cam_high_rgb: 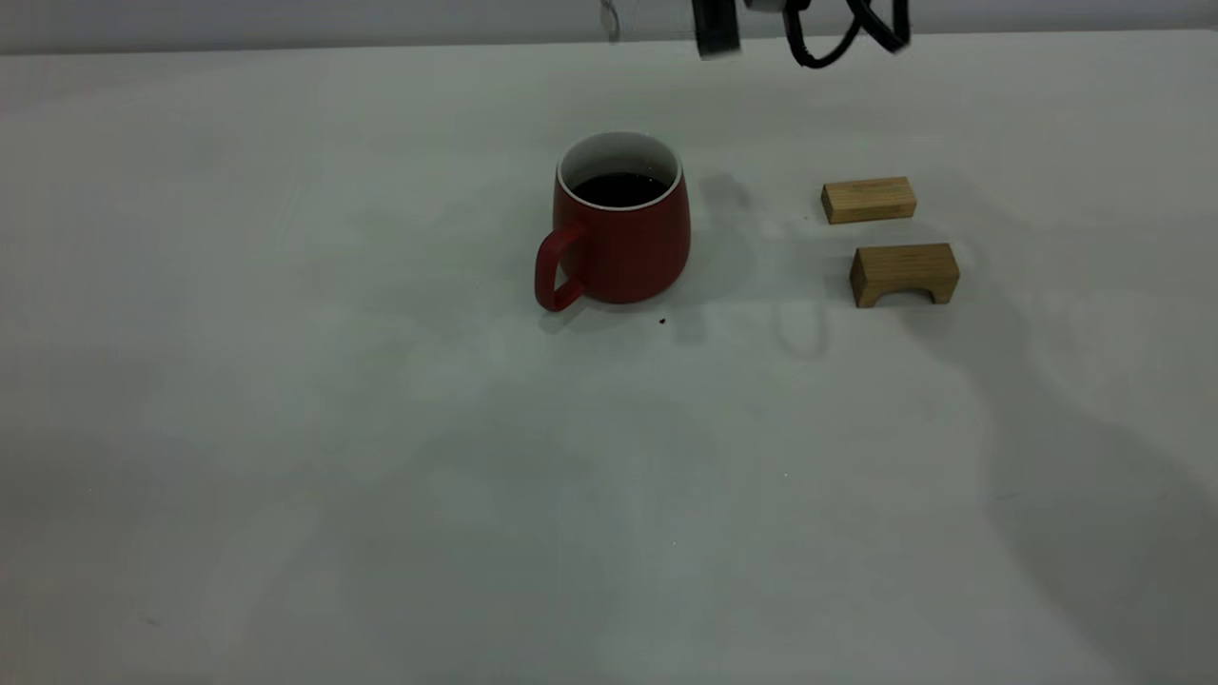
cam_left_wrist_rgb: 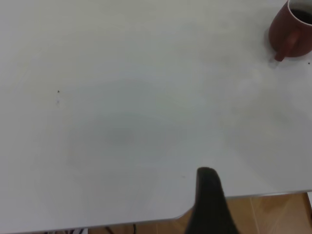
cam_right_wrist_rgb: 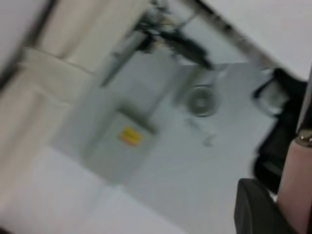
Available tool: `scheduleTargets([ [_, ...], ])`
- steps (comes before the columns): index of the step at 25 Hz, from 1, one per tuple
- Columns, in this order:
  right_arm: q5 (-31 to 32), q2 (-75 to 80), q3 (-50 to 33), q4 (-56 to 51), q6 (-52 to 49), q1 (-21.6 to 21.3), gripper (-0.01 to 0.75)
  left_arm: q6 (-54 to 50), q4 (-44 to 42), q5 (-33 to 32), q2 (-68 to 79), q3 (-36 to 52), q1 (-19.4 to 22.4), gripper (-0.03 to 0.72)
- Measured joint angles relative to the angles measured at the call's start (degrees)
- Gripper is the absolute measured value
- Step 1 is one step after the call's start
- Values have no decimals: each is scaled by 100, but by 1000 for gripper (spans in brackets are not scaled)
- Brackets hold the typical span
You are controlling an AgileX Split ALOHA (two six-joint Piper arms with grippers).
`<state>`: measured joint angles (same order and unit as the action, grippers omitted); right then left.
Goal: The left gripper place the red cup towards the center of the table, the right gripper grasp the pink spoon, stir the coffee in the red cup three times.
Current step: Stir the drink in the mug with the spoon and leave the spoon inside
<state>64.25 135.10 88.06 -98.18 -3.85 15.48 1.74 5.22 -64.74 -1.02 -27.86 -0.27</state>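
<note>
Exterior view: one red cup (cam_high_rgb: 623,228) stands upright on the bench (cam_high_rgb: 285,428), roughly midway between its left and right edges and nearer the far edge than the near one. Its loop handle points toward the near-left corner. The coffee (cam_high_rgb: 619,188) lies dark against the white inside. A single tiny dark speck (cam_high_rgb: 661,321) sits on the bench just in front of the cup. Two wooden blocks lie to the cup's right, well apart from it: a plain block (cam_high_rgb: 868,200) farther back and an arched block (cam_high_rgb: 904,273) nearer. Above the far edge, part of the right tool (cam_high_rgb: 718,33) and its black cable (cam_high_rgb: 847,33) hang blurred at the frame's top; nothing stands between it and the cup.

Left wrist view: one dark finger (cam_left_wrist_rgb: 210,204) of the left tool shows over the bench's edge, far from the cup (cam_left_wrist_rgb: 291,29). Whether its jaws are apart or together cannot be told.

Right wrist view: the right tool (cam_right_wrist_rgb: 278,204) is clamped on the pink spoon (cam_right_wrist_rgb: 298,185), whose pale handle shows beside a dark finger (cam_right_wrist_rgb: 256,209). Behind is blurred equipment.
</note>
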Motion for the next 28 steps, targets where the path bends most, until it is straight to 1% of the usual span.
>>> scheduleTargets([
  [3, -2, 4, 0, -174, -546, 0, 122, 0, 0, 0, 0, 0, 0, 586],
  [8, -78, 6, 0, -215, -1789, 46, 122, 0, 0, 0, 0, 0, 0, 586],
  [13, -171, 257, 0, -246, -2559, 58, 122, 0, 0, 0, 0, 0, 0, 586],
  [18, -428, 717, 0, -246, -2648, -29, 122, 0, 0, 0, 0, 0, 0, 586],
  [24, -401, 1121, 0, -251, -2648, -283, 122, 0, 0, 0, 0, 0, 0, 586],
  [28, -181, 1159, 15, -272, -2648, -251, 122, 0, 0, 0, 0, 0, 0, 586],
])
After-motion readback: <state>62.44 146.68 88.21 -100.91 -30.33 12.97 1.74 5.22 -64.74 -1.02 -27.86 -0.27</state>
